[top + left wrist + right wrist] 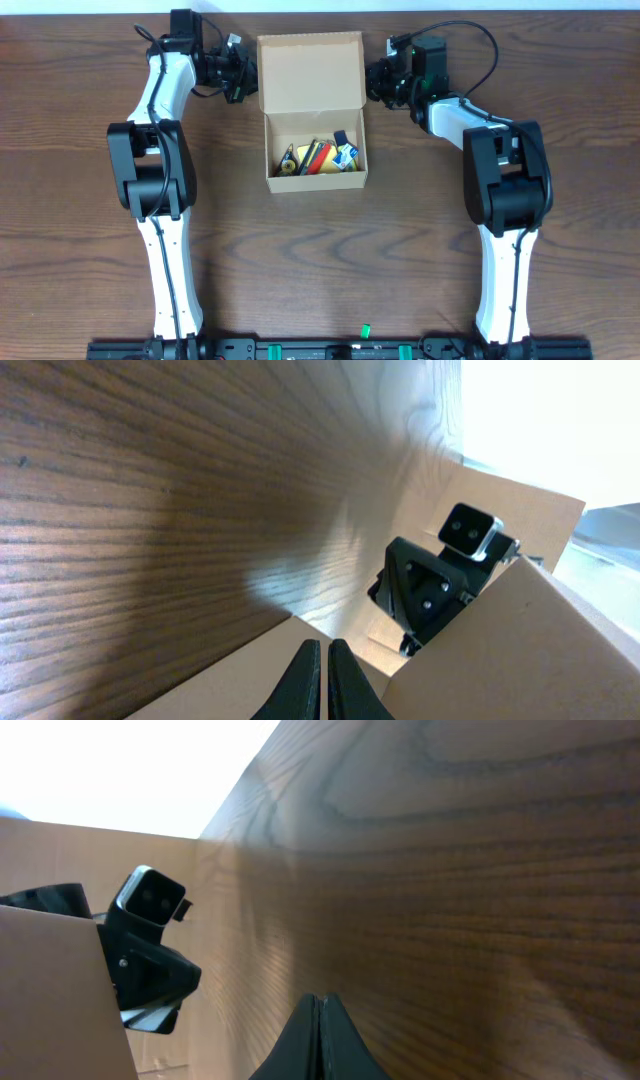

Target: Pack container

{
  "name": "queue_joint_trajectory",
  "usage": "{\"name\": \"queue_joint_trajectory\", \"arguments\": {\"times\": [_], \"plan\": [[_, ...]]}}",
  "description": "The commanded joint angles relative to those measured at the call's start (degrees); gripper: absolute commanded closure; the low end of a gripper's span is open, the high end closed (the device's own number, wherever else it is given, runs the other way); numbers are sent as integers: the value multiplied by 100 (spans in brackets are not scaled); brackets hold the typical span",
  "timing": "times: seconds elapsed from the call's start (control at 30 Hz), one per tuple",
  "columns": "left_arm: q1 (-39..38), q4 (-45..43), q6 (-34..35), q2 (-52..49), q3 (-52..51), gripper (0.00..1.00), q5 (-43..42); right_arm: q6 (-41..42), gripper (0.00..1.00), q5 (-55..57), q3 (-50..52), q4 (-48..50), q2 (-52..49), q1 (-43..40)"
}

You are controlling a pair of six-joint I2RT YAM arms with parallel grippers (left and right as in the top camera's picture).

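Both my arms are up at the far end of the table (80, 250) right now. The box (318, 183) sits in the middle of the far half, with its flap (310, 72) swung open and lying back away from me. My left gripper (240, 75) is just beside the flap's left edge with its fingers pinched together on nothing. The right gripper (378, 82) is the same on the other side, fingers together and empty, just beside the right edge. The two pretty much face each other across the cardboard. Inside the box there's a small pile of stuff (318, 157), yellow, red, black and blue bits, but it's too small from above to say what's what.
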State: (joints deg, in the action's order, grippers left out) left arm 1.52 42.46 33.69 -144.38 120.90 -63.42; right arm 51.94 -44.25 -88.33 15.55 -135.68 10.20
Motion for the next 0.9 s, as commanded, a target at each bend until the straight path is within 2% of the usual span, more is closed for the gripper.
{"name": "queue_joint_trajectory", "arguments": {"times": [0.0,0.3,0.7,0.87], "plan": [[-4,177,-533,153,116,94,-214,-343,98,-114,-92,-98,339,37],[-9,1307,-1375,778,120,95,1329,-535,98,-258,-92,-273,494,92],[-190,1532,-1493,885,120,94,1241,-601,99,-348,-92,-297,811,195],[-192,1746,-1709,953,120,94,1261,-907,98,-424,-92,-590,940,195]]}}
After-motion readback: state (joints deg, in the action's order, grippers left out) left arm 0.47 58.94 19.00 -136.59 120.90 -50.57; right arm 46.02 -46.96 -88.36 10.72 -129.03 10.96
